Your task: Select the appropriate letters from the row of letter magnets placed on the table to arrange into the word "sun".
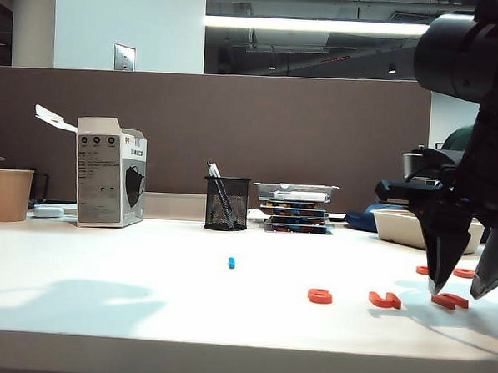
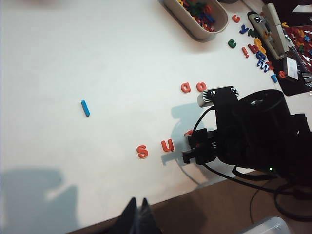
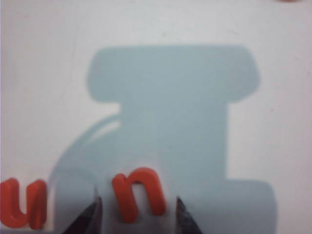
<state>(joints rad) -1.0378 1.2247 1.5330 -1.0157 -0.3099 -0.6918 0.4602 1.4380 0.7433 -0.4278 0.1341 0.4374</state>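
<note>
Two dark fingertips of my right pincer [image 3: 135, 214] stand apart on either side of the orange-red n [image 3: 139, 194], with bench showing between each tip and the letter; the pincer is open and grips nothing. In the exterior view this right pincer [image 1: 461, 285] hangs at the right edge of the frame, tips down just over the n [image 1: 449, 300].

Lower right of that view, the three letters lie flat on the white bench [image 1: 103, 262] in a row: s [image 1: 319, 296], then u [image 1: 385, 300], then n. Behind them, two more orange-red magnets [image 1: 464, 272] lie near the right edge. One small blue magnet [image 1: 232, 262] sits alone near the middle.

At the bottom edge of the left wrist view, my left pincer [image 2: 138, 210] shows as dark tips pressed together, closed on nothing, well away from the s [image 2: 142, 151] and u [image 2: 167, 145].
</note>
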